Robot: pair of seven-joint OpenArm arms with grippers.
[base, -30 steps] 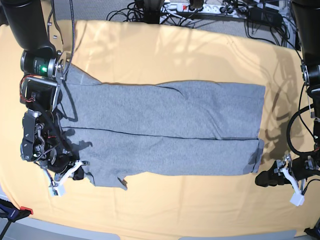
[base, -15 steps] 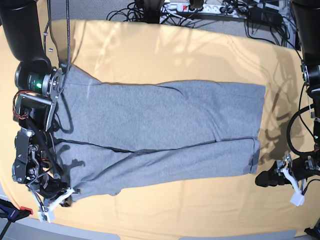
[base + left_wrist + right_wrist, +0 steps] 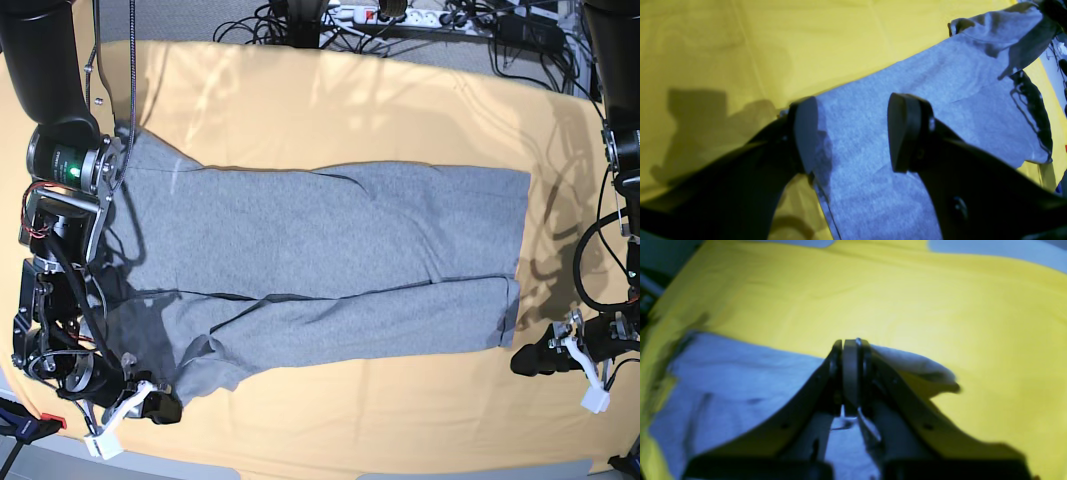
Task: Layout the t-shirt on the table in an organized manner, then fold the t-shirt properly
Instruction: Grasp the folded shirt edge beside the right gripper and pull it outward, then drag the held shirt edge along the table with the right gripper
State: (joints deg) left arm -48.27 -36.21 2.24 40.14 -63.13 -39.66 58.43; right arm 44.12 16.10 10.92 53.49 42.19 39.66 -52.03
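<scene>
The heather-grey t-shirt [image 3: 330, 250] lies lengthwise across the pale yellow-orange table [image 3: 330, 110], plain side up, no lettering showing. Its near flap is pulled out of line toward the near left corner. My right gripper [image 3: 160, 405] is shut on that corner of the shirt near the table's front edge. In the right wrist view the jaws [image 3: 853, 346] are closed with a fold of grey cloth [image 3: 913, 365] sticking out beside them. My left gripper [image 3: 530, 360] is open, held up beside the shirt's right end. In the left wrist view its fingers [image 3: 805, 133] straddle the shirt's edge [image 3: 940, 83].
Cables and a power strip [image 3: 400, 15] lie beyond the table's far edge. A red and blue clamp [image 3: 20, 420] sits at the near left corner. The right arm's body [image 3: 60, 200] stands over the shirt's left end. Bare cloth lies in front of the shirt [image 3: 380, 410].
My right gripper has moved toward the table's front edge, dragging the shirt's near left corner with it, so the near flap now slants. The left arm has not moved.
</scene>
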